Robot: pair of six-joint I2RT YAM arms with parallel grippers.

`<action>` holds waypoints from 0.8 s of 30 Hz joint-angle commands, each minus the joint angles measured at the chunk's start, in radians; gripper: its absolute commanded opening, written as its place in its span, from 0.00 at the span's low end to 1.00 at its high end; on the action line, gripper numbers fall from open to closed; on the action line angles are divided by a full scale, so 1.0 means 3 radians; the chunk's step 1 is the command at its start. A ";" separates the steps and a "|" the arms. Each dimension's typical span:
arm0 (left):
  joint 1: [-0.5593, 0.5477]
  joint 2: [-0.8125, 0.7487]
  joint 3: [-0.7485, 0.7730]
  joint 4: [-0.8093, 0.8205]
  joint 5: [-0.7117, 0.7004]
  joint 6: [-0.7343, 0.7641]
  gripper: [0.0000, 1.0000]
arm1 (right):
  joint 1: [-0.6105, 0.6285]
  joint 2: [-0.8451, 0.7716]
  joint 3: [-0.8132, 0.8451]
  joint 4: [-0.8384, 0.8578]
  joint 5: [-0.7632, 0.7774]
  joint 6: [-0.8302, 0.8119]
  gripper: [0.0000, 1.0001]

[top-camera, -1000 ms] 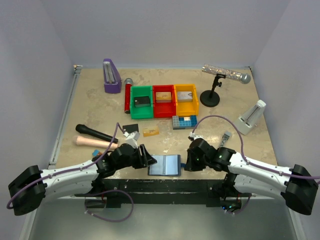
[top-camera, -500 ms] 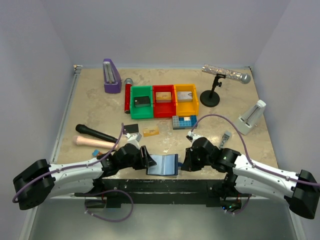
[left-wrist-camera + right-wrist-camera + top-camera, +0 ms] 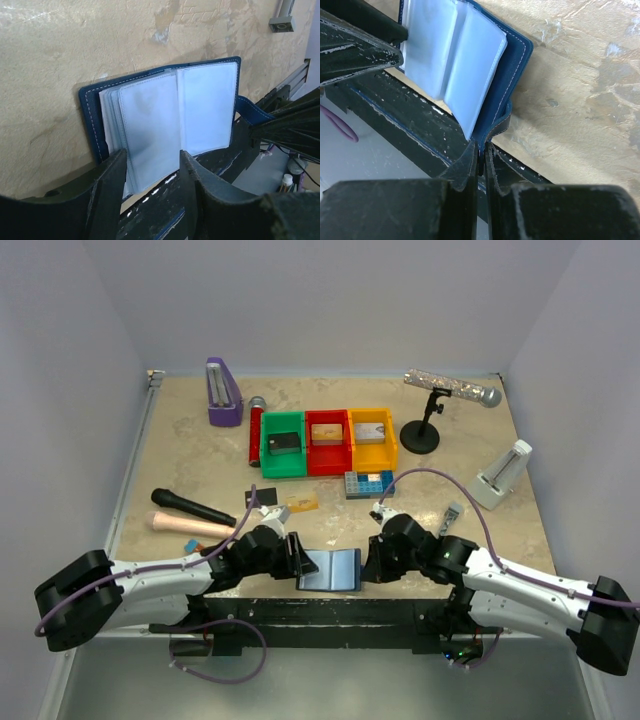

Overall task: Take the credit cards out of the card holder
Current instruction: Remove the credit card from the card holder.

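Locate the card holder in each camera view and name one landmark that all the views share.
Top external: the card holder lies open at bottom centre.
Left wrist: centre of the picture, pale pockets facing up.
Right wrist: upper left, its blue cover pinched by the right end effector.
Shared landmark: the black rail running right beside the card holder.

purple metronome (image 3: 222, 392) back left; three coloured bins (image 3: 328, 466) centre; black microphone (image 3: 195, 508) left.

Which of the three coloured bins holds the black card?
The green bin, leftmost of the row; the red bin and orange bin hold paler cards.
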 commanded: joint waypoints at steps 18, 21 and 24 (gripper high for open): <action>-0.0052 0.0196 0.0271 0.0578 0.0447 0.0222 0.50 | 0.0020 0.0043 0.0151 0.0123 -0.0051 -0.0059 0.00; -0.0067 0.0262 0.0358 0.0583 0.0529 0.0258 0.50 | 0.0020 0.0063 0.0166 0.0128 -0.0051 -0.0065 0.00; -0.0087 0.0314 0.0439 0.0588 0.0560 0.0279 0.50 | 0.0020 0.0063 0.0181 0.0123 -0.0051 -0.0070 0.00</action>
